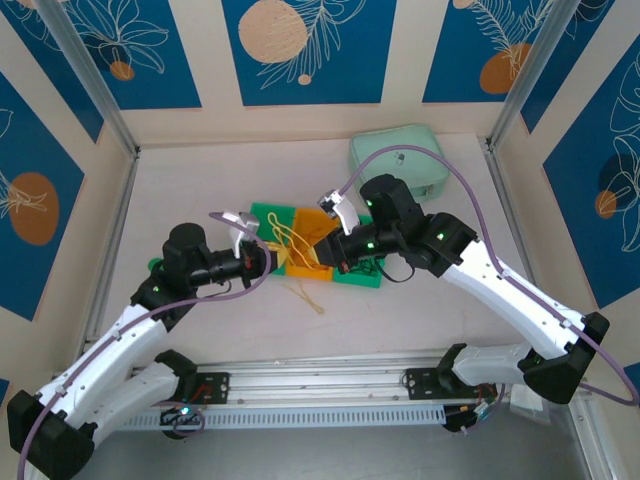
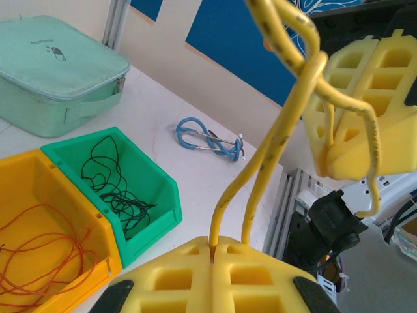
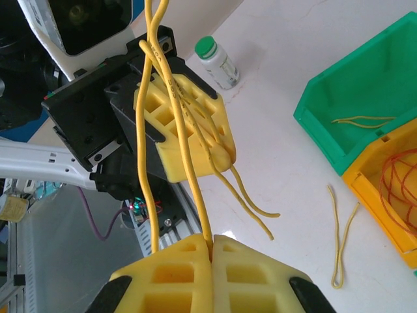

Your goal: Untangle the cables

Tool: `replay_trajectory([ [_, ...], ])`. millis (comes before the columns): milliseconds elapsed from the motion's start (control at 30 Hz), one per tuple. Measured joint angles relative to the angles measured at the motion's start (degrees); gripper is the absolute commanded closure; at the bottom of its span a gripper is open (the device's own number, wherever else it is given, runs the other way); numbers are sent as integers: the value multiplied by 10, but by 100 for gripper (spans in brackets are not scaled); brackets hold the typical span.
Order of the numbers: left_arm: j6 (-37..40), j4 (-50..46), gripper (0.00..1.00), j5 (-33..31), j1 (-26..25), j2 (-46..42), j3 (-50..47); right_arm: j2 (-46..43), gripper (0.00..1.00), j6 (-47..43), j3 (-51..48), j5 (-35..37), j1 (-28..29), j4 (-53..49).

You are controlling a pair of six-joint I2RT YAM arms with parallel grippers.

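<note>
I see both arms reaching in over the pale table (image 1: pixel 200 190), with their tools facing each other above a row of small bins.

The left tool (image 2: pixel 213 246) has its yellow pads pressed together. They pinch two strands of the yellow cables (image 2: pixel 307 64), which rise from the pads to a twist and bend over toward the other arm. The right tool (image 3: pixel 212 242) is also pressed together, gripping one strand of the same yellow cables at the seam of its pads. A second strand runs down just beside it. The cables hang slack in the air between the two tools, with two loose ends dangling below the left tool. I cannot tell whether the twist is a true knot or just a crossing.

- **Bins:** A green bin (image 2: pixel 156 222) holds thin black cables (image 2: pixel 114 189). Touching it is an orange bin (image 2: pixel 58 186) with loops of orange cables (image 2: pixel 39 261). A second green bin (image 3: pixel 326 124) holds a few pale yellow strands (image 3: pixel 361 120).
- **Table:** One loose yellow cable (image 3: pixel 337 280) lies bent double near the bins. A blue coil (image 2: pixel 208 138) lies apart from them.
- **Other items:** A white bottle (image 3: pixel 218 62) with a green cap stands near the left arm. A mint zip case (image 2: pixel 55 72) sits at the far side.
</note>
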Motion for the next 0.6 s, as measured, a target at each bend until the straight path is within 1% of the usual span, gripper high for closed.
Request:
replay_trajectory([
  [133, 0, 0, 100, 9, 0, 0, 1, 0, 98, 7, -15, 2, 0, 20],
  [267, -2, 0, 100, 22, 0, 5, 1, 0, 98, 19, -32, 4, 0, 52],
  [600, -2, 0, 100, 45, 0, 21, 1, 13, 98, 41, -34, 31, 8, 122],
])
